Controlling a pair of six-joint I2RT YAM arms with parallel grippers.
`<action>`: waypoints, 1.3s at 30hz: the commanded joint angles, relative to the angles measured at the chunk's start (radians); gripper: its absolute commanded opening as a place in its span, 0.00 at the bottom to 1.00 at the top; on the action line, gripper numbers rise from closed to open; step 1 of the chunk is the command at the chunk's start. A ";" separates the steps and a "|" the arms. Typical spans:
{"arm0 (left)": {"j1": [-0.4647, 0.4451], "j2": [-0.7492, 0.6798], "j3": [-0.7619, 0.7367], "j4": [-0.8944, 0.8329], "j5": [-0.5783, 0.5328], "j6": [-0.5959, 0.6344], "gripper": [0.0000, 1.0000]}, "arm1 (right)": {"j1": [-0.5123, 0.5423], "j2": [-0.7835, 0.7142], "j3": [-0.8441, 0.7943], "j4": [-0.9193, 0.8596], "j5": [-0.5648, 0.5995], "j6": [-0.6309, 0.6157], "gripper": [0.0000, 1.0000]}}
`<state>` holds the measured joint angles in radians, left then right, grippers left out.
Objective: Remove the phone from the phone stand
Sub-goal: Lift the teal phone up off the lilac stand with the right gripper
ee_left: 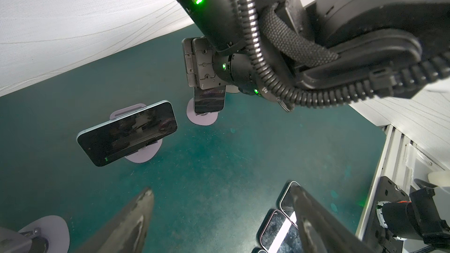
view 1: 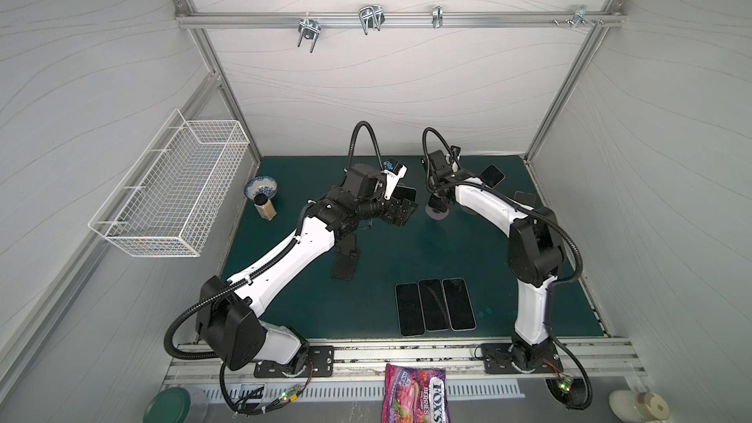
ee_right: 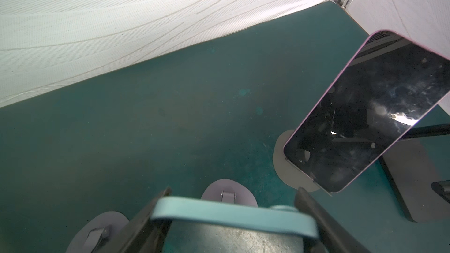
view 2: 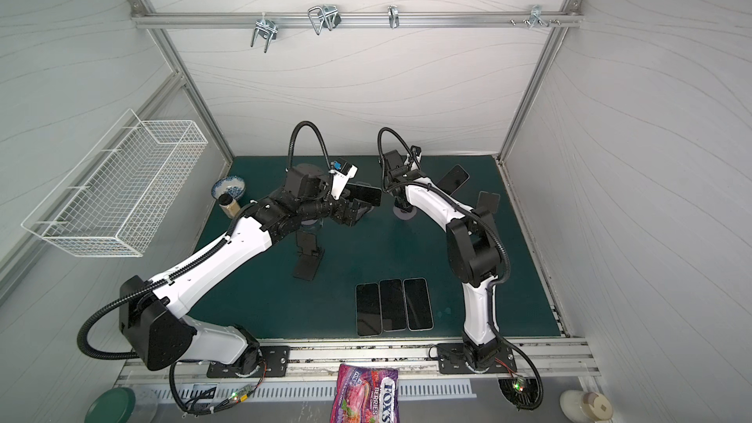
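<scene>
right claw (ee_right: 233, 195) sits over the top edge of the phone (ee_right: 231, 211), one jaw each side, at or near contact. can't tell if it's clamped yet. phone stands upright on the phone stand (ee_left: 194, 118). left claw (ee_left: 221, 189) is wide open, empty, just beside the stand.

risks, my read:
- grip is on the top rim only: a weak pinch likely slips or lets the phone pivot
- stand looks light and nothing pins it. if its lip hangs on, a pull probably drags or tips it

around:
- landscape phone (ee_left: 126, 132) is propped near the stand on the left-claw side, so a swing that way clips it
- pink-rimmed phone (ee_right: 365, 118) is propped near the stand on the opposite side, close by the right forearm (view 1: 484, 201). a careless retract could knock it
- three flat phones (view 1: 434, 306) lie well apart from the stand, on the robot's side, out of the way
</scene>
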<state>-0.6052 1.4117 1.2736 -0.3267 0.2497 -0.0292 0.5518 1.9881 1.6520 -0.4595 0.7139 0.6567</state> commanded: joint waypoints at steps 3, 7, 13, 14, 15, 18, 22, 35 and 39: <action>-0.004 -0.007 0.044 0.009 -0.005 0.019 0.90 | -0.006 0.011 -0.013 0.020 -0.002 -0.010 0.79; -0.006 -0.003 0.040 0.010 -0.021 0.026 0.90 | -0.004 0.006 -0.019 0.038 -0.008 -0.032 0.77; -0.014 0.002 0.040 0.011 -0.022 0.025 0.90 | -0.007 -0.002 -0.028 0.061 -0.014 -0.056 0.72; -0.016 0.003 0.038 0.013 -0.023 0.026 0.90 | -0.008 -0.003 -0.030 0.064 -0.015 -0.056 0.72; -0.015 0.004 0.035 0.015 -0.027 0.028 0.90 | -0.009 -0.003 -0.029 0.064 -0.018 -0.057 0.72; -0.016 0.007 0.033 0.017 -0.033 0.028 0.90 | -0.010 -0.008 -0.032 0.068 -0.020 -0.060 0.72; -0.016 0.009 0.033 0.017 -0.036 0.029 0.90 | -0.011 -0.016 -0.038 0.089 -0.026 -0.074 0.72; -0.016 0.020 0.032 0.024 -0.036 0.017 0.90 | -0.017 -0.076 -0.084 0.152 -0.048 -0.110 0.67; -0.016 0.021 0.029 0.023 -0.040 0.017 0.90 | -0.017 -0.091 -0.087 0.160 -0.046 -0.126 0.66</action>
<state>-0.6167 1.4185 1.2736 -0.3313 0.2173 -0.0216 0.5415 1.9488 1.5673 -0.3279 0.6632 0.5491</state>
